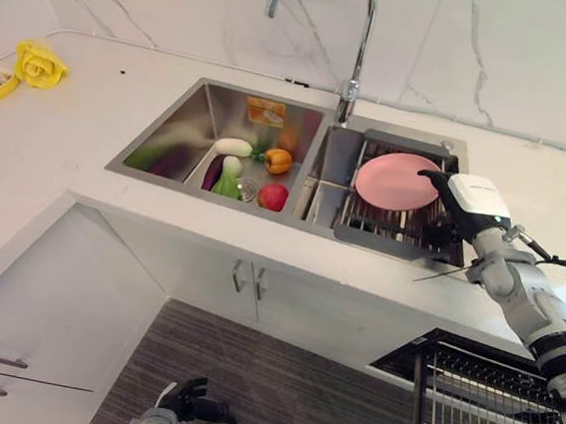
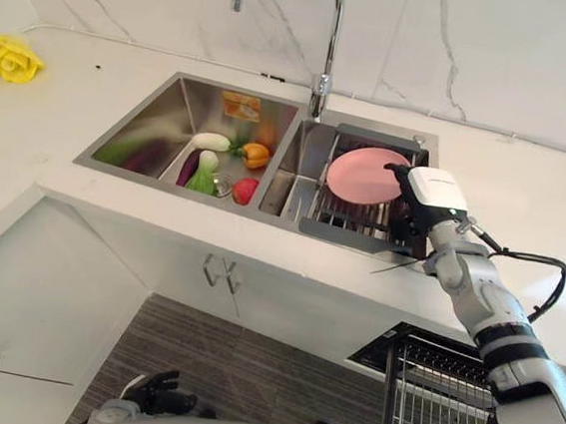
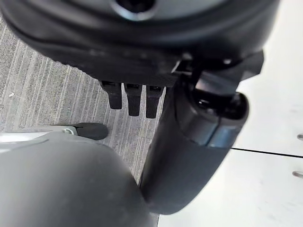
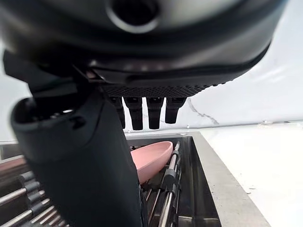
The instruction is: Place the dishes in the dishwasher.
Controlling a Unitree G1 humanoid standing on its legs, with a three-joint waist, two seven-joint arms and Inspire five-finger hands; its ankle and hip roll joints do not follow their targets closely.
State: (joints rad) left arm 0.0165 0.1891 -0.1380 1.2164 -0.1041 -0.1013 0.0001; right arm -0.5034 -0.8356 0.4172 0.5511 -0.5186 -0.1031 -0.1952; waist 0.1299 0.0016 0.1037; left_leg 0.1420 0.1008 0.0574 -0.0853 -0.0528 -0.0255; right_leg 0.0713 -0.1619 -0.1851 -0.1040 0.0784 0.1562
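Pink plate (image 1: 394, 180) lies on the rack (image 1: 392, 223) in the sink (image 1: 330, 156). Right hand (image 1: 454, 203) hovers beside the plate, fingers straight, holding nothing. Risk: a shallow rim grip, plate slips onto rack.

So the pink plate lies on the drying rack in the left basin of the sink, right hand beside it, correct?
Not quite: the pink plate lies on the drying rack in the right basin, as the left eye view shows. The right hand is beside it.
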